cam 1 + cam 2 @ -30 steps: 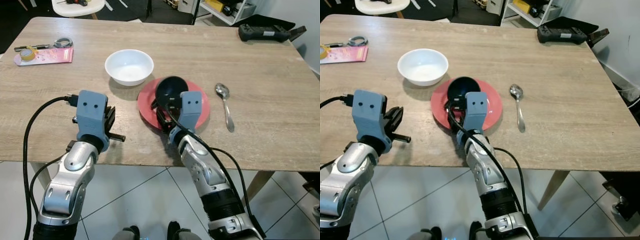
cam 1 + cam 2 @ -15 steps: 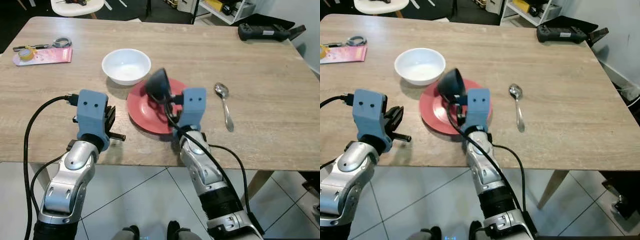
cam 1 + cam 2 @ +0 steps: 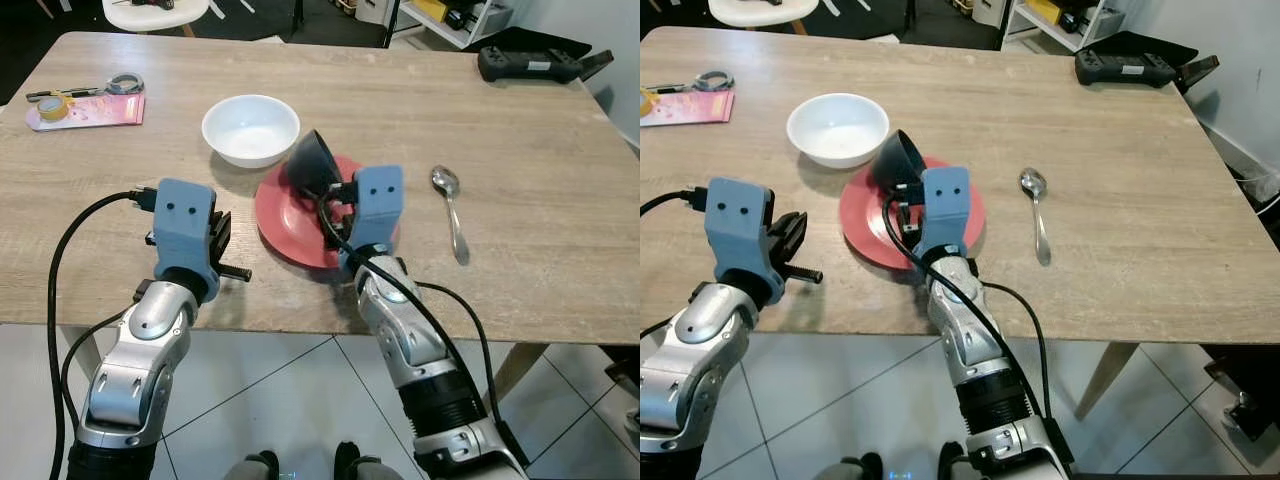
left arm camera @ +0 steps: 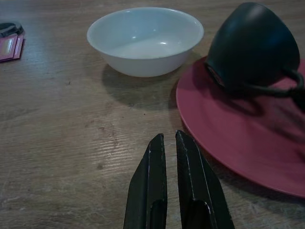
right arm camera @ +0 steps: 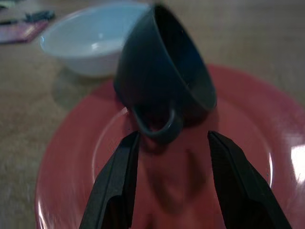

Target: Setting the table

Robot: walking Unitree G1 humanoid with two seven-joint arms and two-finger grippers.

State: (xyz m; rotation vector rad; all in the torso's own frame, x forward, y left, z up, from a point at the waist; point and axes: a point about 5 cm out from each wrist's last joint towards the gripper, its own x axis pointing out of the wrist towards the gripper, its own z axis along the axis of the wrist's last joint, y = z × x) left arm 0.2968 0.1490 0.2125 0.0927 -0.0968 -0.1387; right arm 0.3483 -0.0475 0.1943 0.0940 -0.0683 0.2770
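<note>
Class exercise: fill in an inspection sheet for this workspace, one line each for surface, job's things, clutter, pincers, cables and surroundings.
Surface: pale wooden table.
Job's things: round red plate bearing a tipped dark cup; white ceramic bowl beside it; metal spoon on the robot's right.
Clutter: pink packet, black controller.
Pincers: right pincer open in front of the cup; left pincer shut over bare wood.
Cables: black cable on left arm.
Surroundings: tiled floor.

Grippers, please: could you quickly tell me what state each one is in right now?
Left gripper: shut, holding nothing, over the table.
Right gripper: open, over the plate; the tilted cup lies just beyond its fingers.
</note>
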